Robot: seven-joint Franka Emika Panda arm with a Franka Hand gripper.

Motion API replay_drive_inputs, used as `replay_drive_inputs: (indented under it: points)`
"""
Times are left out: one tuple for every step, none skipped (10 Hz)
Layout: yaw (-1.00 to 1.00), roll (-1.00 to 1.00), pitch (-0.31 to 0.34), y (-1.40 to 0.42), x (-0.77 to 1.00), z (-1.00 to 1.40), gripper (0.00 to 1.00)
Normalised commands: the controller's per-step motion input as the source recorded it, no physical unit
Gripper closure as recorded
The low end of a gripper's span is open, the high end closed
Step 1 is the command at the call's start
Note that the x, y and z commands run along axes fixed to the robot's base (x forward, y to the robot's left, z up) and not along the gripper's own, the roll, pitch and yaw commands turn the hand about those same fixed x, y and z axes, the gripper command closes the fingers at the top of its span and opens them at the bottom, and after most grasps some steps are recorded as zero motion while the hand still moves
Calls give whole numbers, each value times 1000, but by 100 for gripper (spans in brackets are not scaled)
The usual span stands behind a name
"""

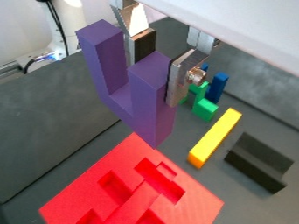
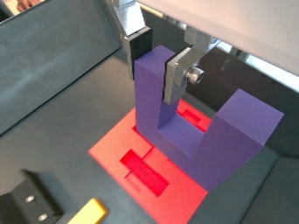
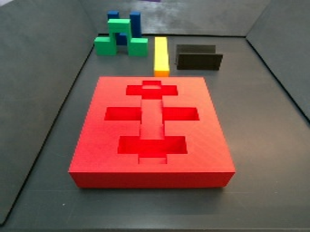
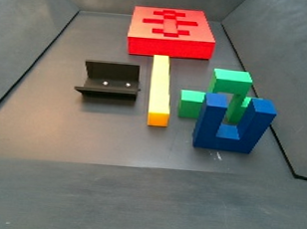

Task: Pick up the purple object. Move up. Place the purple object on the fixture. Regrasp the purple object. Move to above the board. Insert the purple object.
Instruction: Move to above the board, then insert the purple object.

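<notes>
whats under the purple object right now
In both wrist views the pincer holds the purple object in the air, with the red board and grey floor below. The board's cut-outs right beneath it are partly covered by the block.

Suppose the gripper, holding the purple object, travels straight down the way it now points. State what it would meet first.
Probably the board: in both wrist views the gripper holds the purple object prongs-up above its red surface, so the object's base would likely touch first. Depth is unclear.
</notes>
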Motion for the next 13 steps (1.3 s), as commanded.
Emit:
replay_drive_inputs:
  points:
    - [-7, -285, -14, 9, -46, 0, 100]
    - [0, 0, -10, -40, 0, -14, 100]
    - [40, -34, -84, -309, 86, -220, 100]
    - [140, -24, -46, -640, 286, -340, 100]
    - [171, -46, -79, -700, 271, -423, 100]
    - [166, -86, -103, -660, 217, -491, 100]
    - [143, -107, -107, -600, 229, -543, 100]
    - [169, -36, -123, -623, 197, -629, 100]
    - [143, 0, -103, -571, 146, -766, 100]
    - [34, 126, -56, -471, 117, -766, 100]
    - [0, 169, -29, -400, 103, -683, 100]
    - [0, 124, -51, -317, 137, -666, 100]
    - [0, 81, -76, -289, 117, -609, 100]
